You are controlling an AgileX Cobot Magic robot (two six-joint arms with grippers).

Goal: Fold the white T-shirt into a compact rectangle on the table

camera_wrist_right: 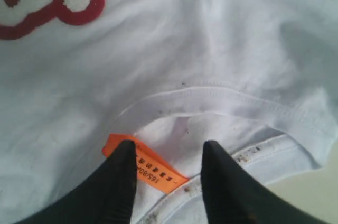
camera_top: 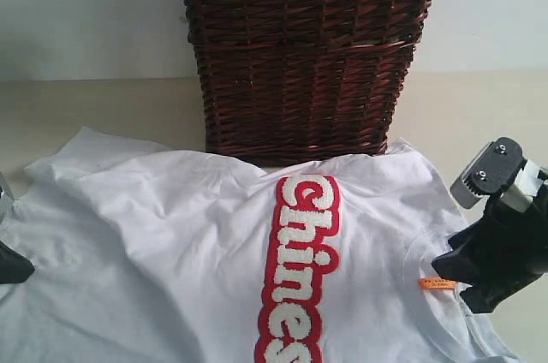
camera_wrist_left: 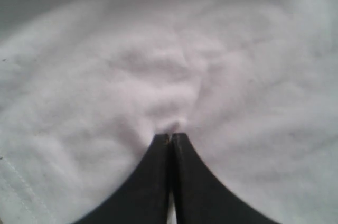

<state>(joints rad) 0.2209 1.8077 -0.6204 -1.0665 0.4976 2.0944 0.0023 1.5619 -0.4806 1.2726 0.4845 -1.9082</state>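
The white T-shirt [camera_top: 171,235] lies spread and wrinkled on the table [camera_top: 86,110], its red-outlined letters [camera_top: 300,269] facing up. My left gripper [camera_wrist_left: 171,137] is shut, and a small pucker of the white T-shirt [camera_wrist_left: 158,65] is pinched at its tips. In the exterior view only a dark part of it [camera_top: 10,264] shows at the left edge. My right gripper [camera_top: 467,273] stands open over the neck opening. In the right wrist view its gripper [camera_wrist_right: 168,147] straddles the collar [camera_wrist_right: 222,94], one finger beside the orange neck tag [camera_wrist_right: 158,174].
A dark brown wicker basket [camera_top: 304,55] with a lace rim stands at the back, touching the shirt's far edge. Bare table [camera_wrist_right: 317,192] shows beyond the collar, to the right of the shirt.
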